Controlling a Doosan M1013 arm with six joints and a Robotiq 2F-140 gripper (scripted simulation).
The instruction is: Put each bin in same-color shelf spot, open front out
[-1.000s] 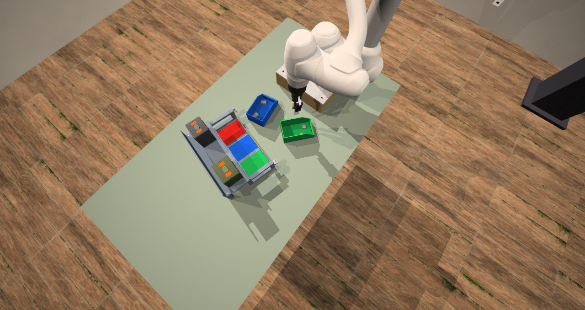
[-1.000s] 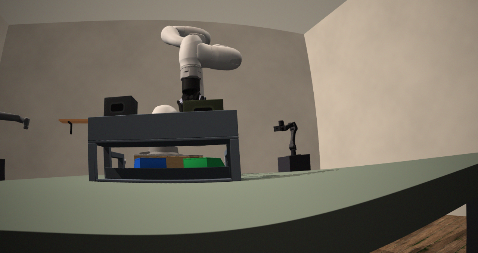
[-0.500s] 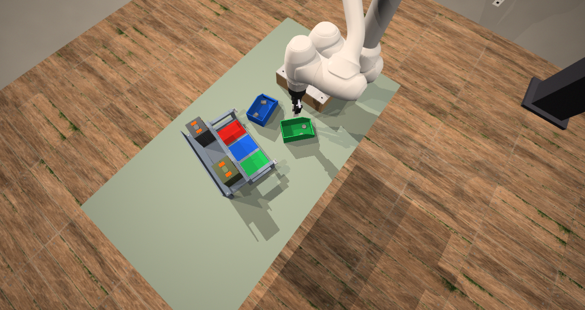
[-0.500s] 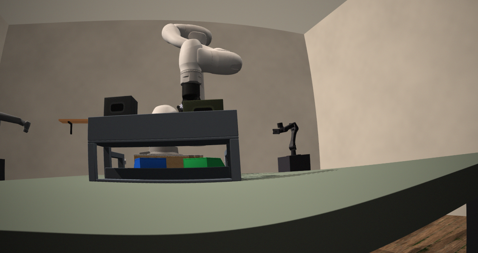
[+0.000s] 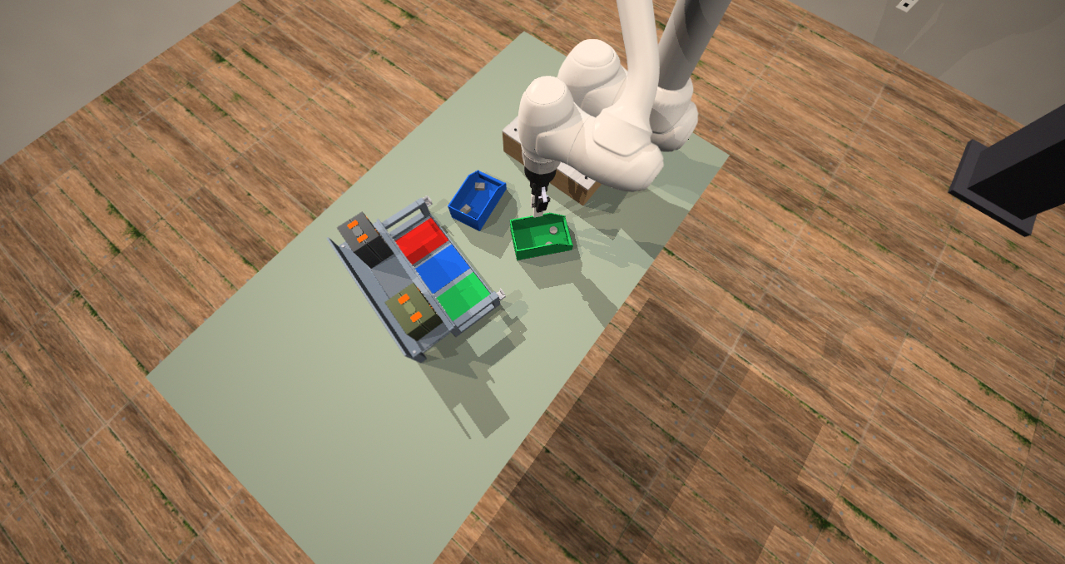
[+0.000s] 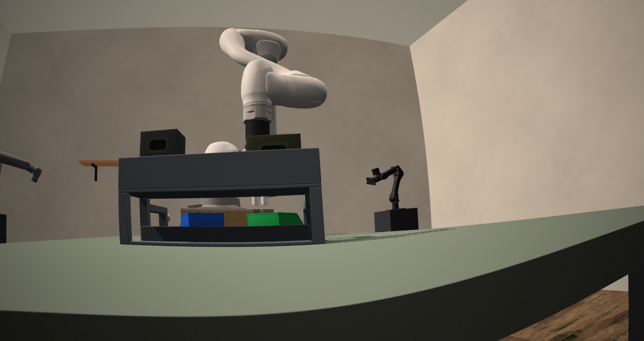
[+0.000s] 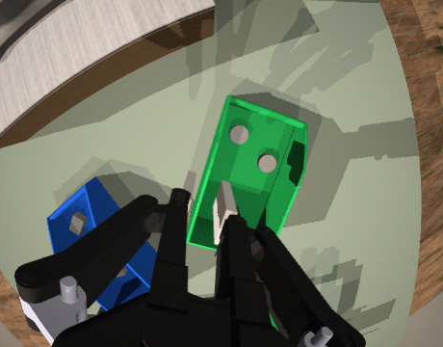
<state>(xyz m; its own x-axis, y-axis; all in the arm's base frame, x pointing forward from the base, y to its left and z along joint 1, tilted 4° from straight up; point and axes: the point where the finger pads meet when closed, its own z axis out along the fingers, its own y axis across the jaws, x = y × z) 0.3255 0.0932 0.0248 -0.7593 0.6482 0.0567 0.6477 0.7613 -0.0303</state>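
Note:
The green bin (image 5: 530, 242) (image 6: 263, 219) (image 7: 250, 185) stands upright on the table with two round grey parts inside. The blue bin (image 5: 487, 201) (image 6: 202, 220) (image 7: 106, 202) stands beside it with two blocky grey parts. The shelf bears a red mark (image 5: 423, 240), a blue mark (image 5: 443, 269) and a green mark (image 5: 463, 296), with no bin on them. My gripper (image 5: 537, 211) (image 6: 259, 200) (image 7: 205, 190) points down and is open by a narrow gap, empty. Its fingertips hang just above the long wall of the green bin nearest the robot base, one finger to each side of it in the wrist view.
The shelf's upper board (image 6: 220, 171) carries a dark box (image 5: 364, 236) (image 6: 162, 143) and an olive box (image 5: 411, 311) (image 6: 281, 141). The robot's wooden base block (image 5: 577, 182) (image 7: 183, 36) is close behind the green bin. Shelf posts stand at the corners.

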